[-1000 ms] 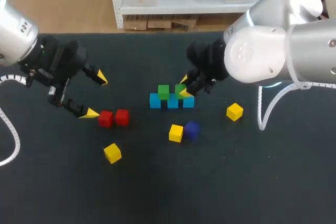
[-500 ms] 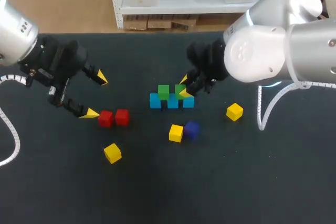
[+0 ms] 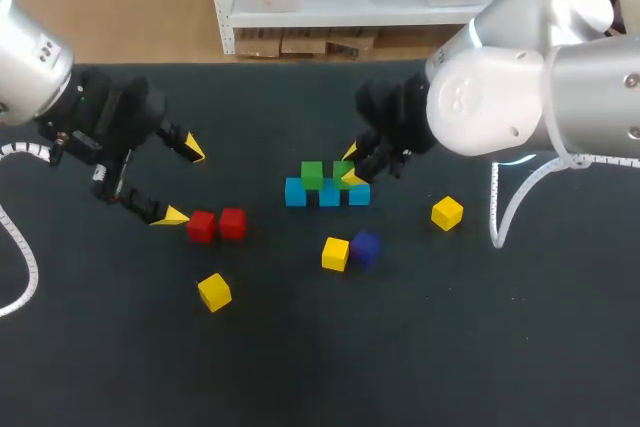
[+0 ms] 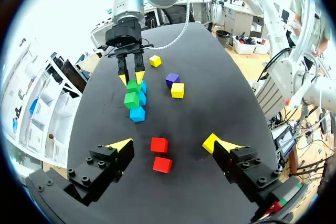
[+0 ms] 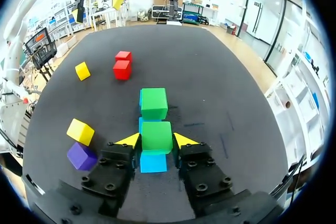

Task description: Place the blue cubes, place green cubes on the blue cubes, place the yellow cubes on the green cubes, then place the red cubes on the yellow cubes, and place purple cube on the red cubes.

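Three blue cubes lie in a row at mid-table. One green cube rests on top of them. A second green cube sits on the row beside it, and my right gripper is around it, one yellow tip at each side. A blue cube shows beneath it. My left gripper hangs wide open and holds nothing, just left of two red cubes that lie side by side. In the left wrist view the red cubes lie below and between its fingers.
A yellow cube touches the purple cube in front of the stack. Another yellow cube lies to the right, and a third yellow cube to the front left. The dark table is bare at the front.
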`<state>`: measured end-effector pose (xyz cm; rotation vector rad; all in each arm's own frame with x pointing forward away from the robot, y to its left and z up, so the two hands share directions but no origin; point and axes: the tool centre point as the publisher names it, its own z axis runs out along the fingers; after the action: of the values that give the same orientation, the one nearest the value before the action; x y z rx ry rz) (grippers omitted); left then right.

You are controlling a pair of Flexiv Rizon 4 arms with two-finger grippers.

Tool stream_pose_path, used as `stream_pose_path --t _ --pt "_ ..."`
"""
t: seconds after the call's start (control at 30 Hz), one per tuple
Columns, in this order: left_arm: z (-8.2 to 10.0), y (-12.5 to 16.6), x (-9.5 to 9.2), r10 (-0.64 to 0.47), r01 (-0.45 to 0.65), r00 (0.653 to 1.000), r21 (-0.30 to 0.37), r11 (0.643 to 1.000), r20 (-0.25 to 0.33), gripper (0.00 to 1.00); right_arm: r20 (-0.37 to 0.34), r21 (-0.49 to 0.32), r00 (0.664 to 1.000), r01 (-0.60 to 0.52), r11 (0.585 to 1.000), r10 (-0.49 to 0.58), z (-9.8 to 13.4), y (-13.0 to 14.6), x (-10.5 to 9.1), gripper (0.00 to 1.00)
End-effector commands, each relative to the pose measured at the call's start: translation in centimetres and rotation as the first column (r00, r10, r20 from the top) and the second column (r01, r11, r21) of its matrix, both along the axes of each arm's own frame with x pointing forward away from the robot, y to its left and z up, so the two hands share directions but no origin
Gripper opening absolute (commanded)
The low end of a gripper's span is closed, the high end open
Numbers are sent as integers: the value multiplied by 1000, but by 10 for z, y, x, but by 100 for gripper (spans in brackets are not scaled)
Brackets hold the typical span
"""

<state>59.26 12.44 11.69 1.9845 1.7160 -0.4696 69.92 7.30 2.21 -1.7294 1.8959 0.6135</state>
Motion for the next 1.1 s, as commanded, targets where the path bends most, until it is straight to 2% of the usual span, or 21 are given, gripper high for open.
stream_pose_path --t 0.03,0.07,0.1,0.5,0.67,0.8,1.1 --pt "-1 2 -1 -2 2 1000 -5 1000 4 100 -4 2 1000 -3 1000 3 0 0 1 63" --pt "-1 2 -1 -2 2 1000 -5 1000 4 100 -5 3 1000 -2 1000 2 1 0 1 77" --pt "-1 2 -1 -2 2 1000 -5 1000 4 100 -6 3 1000 -1 1000 1 1 -1 1 100" --pt "-1 2 -1 -2 2 1000 -5 1000 4 100 -9 0 1000 10 1000 -10 4 -6 2 100" --pt "-1 2 -1 -2 2 1000 -5 1000 4 100 -4 13 1000 10 1000 -10 12 -15 1 100" --pt "-1 2 -1 -2 2 1000 -5 1000 4 100 -35 47 999 -13 999 15 19 -28 -2 100" --pt "-1 2 -1 -2 2 1000 -5 1000 4 100 -8 50 1000 -12 999 12 34 -75 -16 100"
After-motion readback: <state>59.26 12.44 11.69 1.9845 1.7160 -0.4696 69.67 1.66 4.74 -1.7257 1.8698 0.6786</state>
